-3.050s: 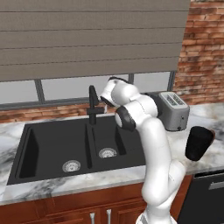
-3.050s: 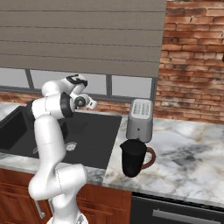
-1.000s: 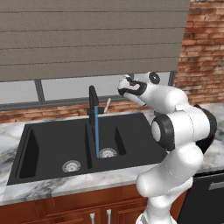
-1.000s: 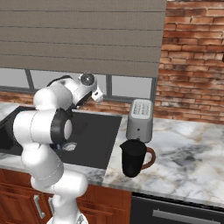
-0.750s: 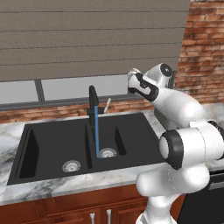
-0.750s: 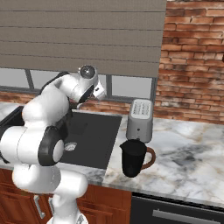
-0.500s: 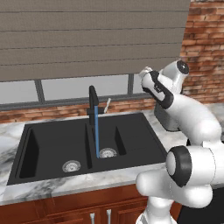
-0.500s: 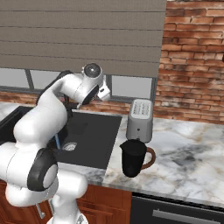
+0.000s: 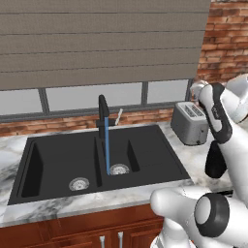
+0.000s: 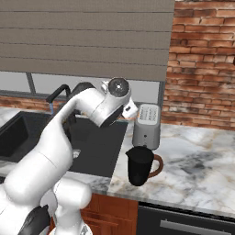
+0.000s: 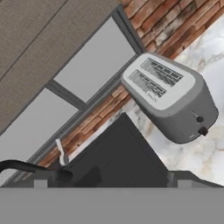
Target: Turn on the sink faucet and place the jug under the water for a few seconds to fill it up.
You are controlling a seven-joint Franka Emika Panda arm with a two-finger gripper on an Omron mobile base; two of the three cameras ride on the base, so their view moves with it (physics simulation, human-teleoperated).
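A thin blue stream of water [image 9: 107, 151] runs from the black sink faucet [image 9: 103, 112] into the right basin of the black sink [image 9: 53, 157]. The black jug [image 10: 139, 165] with its reddish-brown handle stands on the marble counter in front of the toaster, right of the sink. It is partly hidden by my arm in the left base view [image 9: 214, 161]. My gripper [image 10: 131, 109] is open and empty, up in the air between the faucet and the toaster. In the hand view its fingertips [image 11: 42, 182] stand wide apart over the sink [image 11: 118, 148], with the faucet [image 11: 24, 166] at the lower left.
A silver two-slot toaster [image 9: 191, 123] [image 11: 173, 98] stands at the back of the counter, right of the sink. A window with a lowered blind and a brick wall [image 10: 206, 69] run behind. Marble counter [image 10: 197, 165] stretches to the right of the jug.
Three seconds ago the hand was at the faucet and no water ran. Over the last second the arm has swung right, away from the running faucet toward the toaster, gripper still open.
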